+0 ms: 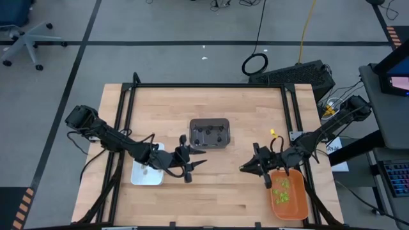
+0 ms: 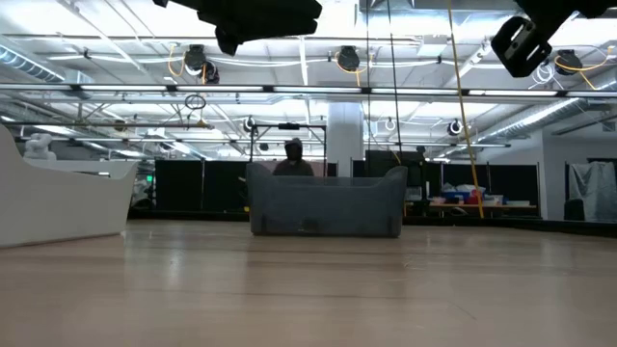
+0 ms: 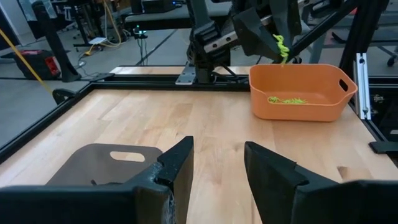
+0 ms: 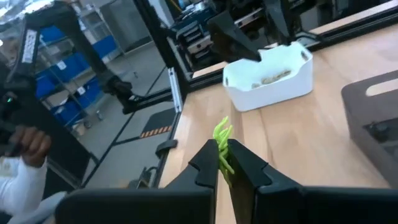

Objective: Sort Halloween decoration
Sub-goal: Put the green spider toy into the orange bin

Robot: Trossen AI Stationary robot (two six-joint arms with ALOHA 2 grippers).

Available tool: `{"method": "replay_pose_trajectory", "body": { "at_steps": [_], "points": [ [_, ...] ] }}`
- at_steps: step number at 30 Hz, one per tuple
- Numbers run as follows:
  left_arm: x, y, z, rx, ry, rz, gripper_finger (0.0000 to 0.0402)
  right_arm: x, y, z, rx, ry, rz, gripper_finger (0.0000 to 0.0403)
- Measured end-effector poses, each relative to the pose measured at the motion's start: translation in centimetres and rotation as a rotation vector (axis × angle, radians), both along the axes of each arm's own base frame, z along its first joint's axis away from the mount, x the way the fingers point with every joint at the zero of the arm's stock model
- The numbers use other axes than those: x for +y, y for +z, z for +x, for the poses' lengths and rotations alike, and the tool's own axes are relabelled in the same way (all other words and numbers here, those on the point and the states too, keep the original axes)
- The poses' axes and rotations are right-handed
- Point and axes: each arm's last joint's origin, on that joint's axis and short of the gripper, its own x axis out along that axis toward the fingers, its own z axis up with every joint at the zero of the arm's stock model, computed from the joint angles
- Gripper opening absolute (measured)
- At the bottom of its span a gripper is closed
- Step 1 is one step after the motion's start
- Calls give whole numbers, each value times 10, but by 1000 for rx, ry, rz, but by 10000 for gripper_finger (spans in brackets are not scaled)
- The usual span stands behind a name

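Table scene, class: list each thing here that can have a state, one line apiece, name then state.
Left gripper: open, empty, beside the white tray.
Right gripper: shut on a lime-green trinket, at the orange tray's edge.
Orange tray: upright, holds lime-green trinkets.
White tray: upright, holds pale tan trinkets.
Dark grey tray: upright at the table's middle, holds dark trinkets.
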Motion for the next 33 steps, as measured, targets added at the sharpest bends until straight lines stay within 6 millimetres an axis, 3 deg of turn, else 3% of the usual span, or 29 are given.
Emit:
{"method": "replay_pose_trajectory", "body": {
  "at_steps": [11, 24, 33],
  "points": [
    [-8, 0, -3, 1, -28, 0, 150, 1, -9, -10, 204, 100, -29, 9],
    [-8, 0, -3, 0, -21, -2, 150, 8, 30, -56, 683, 114, -102, 9],
    [-6, 0, -3, -21, 56, -85, 150, 22, 27, -84, 852, 186, -80, 9]
  ]
}}
